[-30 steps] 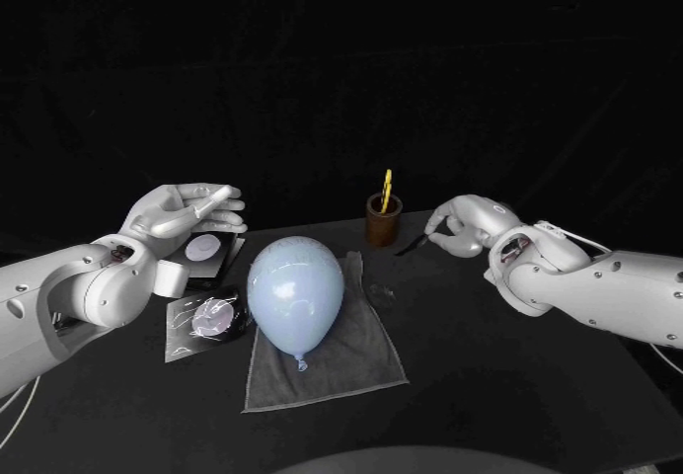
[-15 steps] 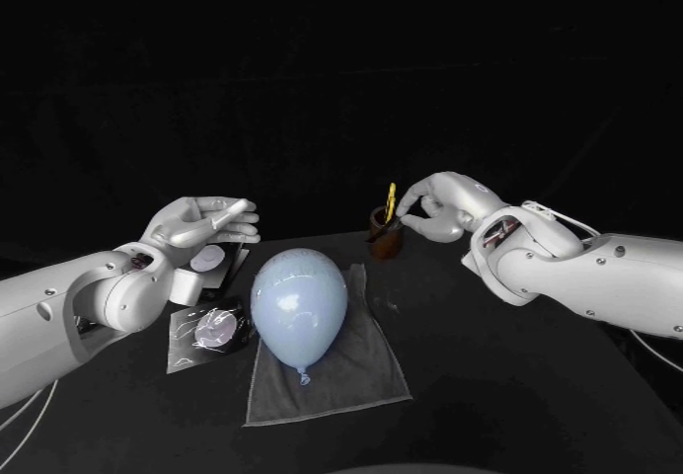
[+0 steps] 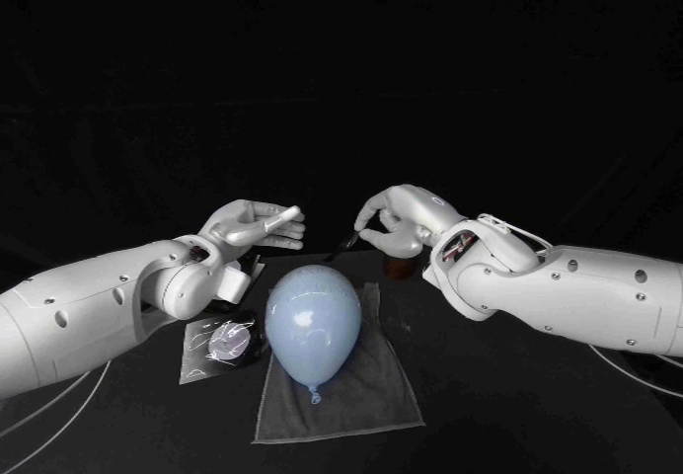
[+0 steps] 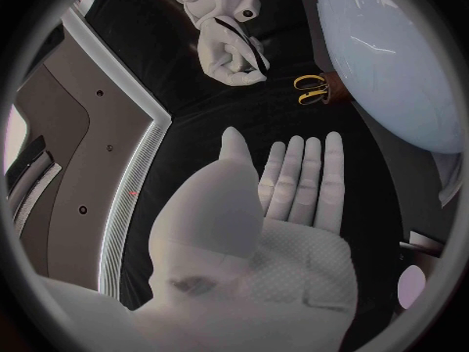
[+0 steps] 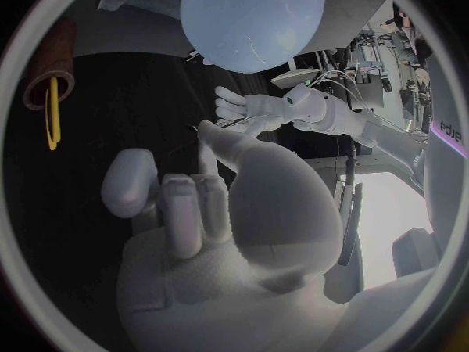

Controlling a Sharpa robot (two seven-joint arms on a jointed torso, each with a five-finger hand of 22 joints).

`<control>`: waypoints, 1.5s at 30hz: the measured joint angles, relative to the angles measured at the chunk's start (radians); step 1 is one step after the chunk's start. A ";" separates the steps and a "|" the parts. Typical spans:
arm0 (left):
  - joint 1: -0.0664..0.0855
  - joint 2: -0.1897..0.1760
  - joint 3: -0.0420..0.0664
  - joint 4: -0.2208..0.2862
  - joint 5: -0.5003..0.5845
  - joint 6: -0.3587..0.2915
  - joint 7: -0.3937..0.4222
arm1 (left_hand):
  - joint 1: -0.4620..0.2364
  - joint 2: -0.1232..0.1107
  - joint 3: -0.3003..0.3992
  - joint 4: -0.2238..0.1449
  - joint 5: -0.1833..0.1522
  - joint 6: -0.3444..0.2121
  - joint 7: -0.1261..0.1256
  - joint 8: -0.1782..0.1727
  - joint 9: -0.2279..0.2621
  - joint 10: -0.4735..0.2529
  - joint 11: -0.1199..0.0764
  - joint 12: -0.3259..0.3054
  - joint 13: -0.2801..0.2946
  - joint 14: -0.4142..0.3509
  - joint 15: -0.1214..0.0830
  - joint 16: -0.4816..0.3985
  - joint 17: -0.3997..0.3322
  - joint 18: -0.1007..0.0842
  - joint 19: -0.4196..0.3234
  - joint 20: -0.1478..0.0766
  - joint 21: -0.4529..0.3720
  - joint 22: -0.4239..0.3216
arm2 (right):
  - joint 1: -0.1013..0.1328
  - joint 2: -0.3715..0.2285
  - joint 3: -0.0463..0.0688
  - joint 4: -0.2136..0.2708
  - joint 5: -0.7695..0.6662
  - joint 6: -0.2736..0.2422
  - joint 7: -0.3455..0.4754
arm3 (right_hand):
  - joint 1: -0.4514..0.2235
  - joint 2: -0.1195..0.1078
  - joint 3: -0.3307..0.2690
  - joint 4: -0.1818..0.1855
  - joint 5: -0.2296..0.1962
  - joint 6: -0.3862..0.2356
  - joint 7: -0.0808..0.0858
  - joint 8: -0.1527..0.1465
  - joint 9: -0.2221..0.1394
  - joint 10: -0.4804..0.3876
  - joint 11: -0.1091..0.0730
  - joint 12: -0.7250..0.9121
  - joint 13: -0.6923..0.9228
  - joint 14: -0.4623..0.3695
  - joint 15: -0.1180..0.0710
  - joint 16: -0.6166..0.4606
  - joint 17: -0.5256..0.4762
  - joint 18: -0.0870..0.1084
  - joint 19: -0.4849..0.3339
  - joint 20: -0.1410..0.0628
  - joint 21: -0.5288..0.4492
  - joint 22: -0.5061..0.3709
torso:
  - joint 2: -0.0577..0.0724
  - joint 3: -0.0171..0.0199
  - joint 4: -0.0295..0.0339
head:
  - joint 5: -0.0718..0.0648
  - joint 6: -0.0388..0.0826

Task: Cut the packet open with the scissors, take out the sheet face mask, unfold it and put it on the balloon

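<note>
A pale blue balloon (image 3: pixel 313 321) (image 4: pixel 391 55) (image 5: pixel 252 16) lies on a grey towel (image 3: pixel 363 395). Left of it, a clear packet (image 3: pixel 221 344) with something round inside lies on the table. The yellow-handled scissors (image 4: pixel 311 88) (image 5: pixel 51 113) stand in a brown cup (image 3: pixel 403 267). My left hand (image 3: pixel 257 225) (image 4: pixel 284 203) is raised behind the balloon, fingers straight, palm bare. My right hand (image 3: pixel 396 217) (image 4: pixel 227 51) hovers close to it in front of the cup. It pinches a thin dark strip (image 3: pixel 341 249); I cannot tell what the strip is.
A dark packet with a pale round mark (image 4: pixel 415 283) stands behind my left arm. The black table (image 3: pixel 541 395) stretches bare to the right of the towel. The cup sits just behind my right hand.
The head camera has shifted. My right hand has swung from beside the cup across its front towards my left hand, carrying the dark strip. My left hand has moved inward behind the balloon.
</note>
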 measured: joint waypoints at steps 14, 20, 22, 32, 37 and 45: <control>0.016 0.076 0.002 -0.032 -0.056 0.061 -0.069 | -0.087 -0.024 -0.006 0.005 0.000 0.001 0.000 0.000 -0.001 0.004 0.001 0.000 0.002 -0.012 0.009 -0.019 -0.032 0.000 -0.017 0.003 -0.017 0.002 | 0.016 0.100 0.003 -0.077 -0.001 0.001 0.022 | -0.001 -0.001 0.006 0.000 0.000 -0.002 0.002 0.000 0.000 0.000 0.000 -0.002 0.000 0.002 -0.002 -0.001 -0.001 -0.006 0.000 0.000 0.000 -0.003 | 0.000 0.0010 -0.0013 | 0.034 0.022; 0.018 0.081 0.002 -0.033 -0.068 0.110 -0.094 | -0.158 -0.040 0.040 0.006 0.000 0.042 0.007 0.017 0.000 0.051 -0.009 0.013 0.009 0.008 -0.004 -0.019 -0.039 0.000 -0.017 0.003 -0.017 0.003 | 0.031 0.122 0.006 -0.121 -0.003 0.001 0.028 | -0.001 -0.001 0.006 0.000 0.000 -0.003 0.003 0.005 0.000 0.000 0.000 -0.002 -0.001 0.002 -0.002 -0.003 -0.001 -0.006 0.000 0.000 -0.001 -0.004 | 0.000 0.0018 -0.0018 | 0.037 0.028; 0.018 0.082 0.002 -0.033 -0.068 0.125 -0.100 | -0.180 -0.041 0.048 0.006 0.000 0.055 0.003 0.024 0.002 0.066 -0.014 0.018 0.011 0.012 -0.008 -0.018 -0.040 0.000 -0.017 0.003 -0.017 0.004 | 0.034 0.125 0.006 -0.132 -0.004 0.001 0.029 | -0.001 -0.001 0.006 0.000 0.000 -0.003 0.003 0.005 0.000 0.000 0.000 -0.003 -0.001 0.002 -0.002 -0.003 -0.001 -0.006 0.000 0.000 -0.001 -0.003 | 0.000 0.0019 -0.0019 | 0.037 0.030; 0.019 0.081 0.002 -0.034 -0.062 0.169 -0.115 | -0.193 -0.036 0.065 0.005 0.000 0.078 -0.009 0.035 0.004 0.097 -0.027 0.021 0.015 0.030 -0.018 -0.005 -0.040 -0.001 -0.009 0.004 -0.017 0.006 | 0.039 0.133 0.007 -0.157 -0.015 0.001 0.032 | -0.003 -0.003 0.009 -0.003 -0.001 -0.002 0.002 0.005 0.000 0.000 0.000 0.000 0.000 0.002 -0.002 0.000 0.000 -0.006 0.000 0.000 -0.001 -0.003 | 0.000 0.0018 -0.0026 | 0.034 0.033; 0.019 0.082 0.002 -0.037 -0.045 0.179 -0.115 | -0.160 -0.005 0.077 -0.006 0.000 0.096 -0.027 0.041 0.006 0.123 -0.038 0.024 0.020 0.044 -0.025 0.001 -0.040 -0.007 -0.006 0.000 -0.017 0.006 | 0.041 0.140 0.008 -0.175 -0.025 0.005 0.032 | -0.003 -0.003 0.009 -0.003 -0.001 -0.002 0.002 0.005 0.000 0.000 0.000 0.000 0.000 0.002 -0.002 0.000 0.000 -0.006 0.000 0.000 -0.001 -0.002 | 0.000 0.0017 -0.0025 | 0.034 0.034; 0.020 0.083 0.002 -0.041 -0.016 0.180 -0.113 | 0.082 0.086 0.179 -0.078 0.000 0.113 -0.052 0.041 0.005 0.144 -0.058 0.019 0.019 0.058 -0.039 0.009 -0.040 -0.007 -0.006 0.000 -0.017 0.006 | 0.042 0.147 0.008 -0.180 -0.035 0.018 0.032 | -0.005 -0.005 0.009 -0.003 -0.001 -0.002 0.002 0.005 0.000 0.000 0.000 0.000 0.000 0.002 -0.002 -0.001 0.000 -0.006 0.000 0.000 -0.001 -0.002 | -0.001 0.0015 -0.0020 | 0.034 0.035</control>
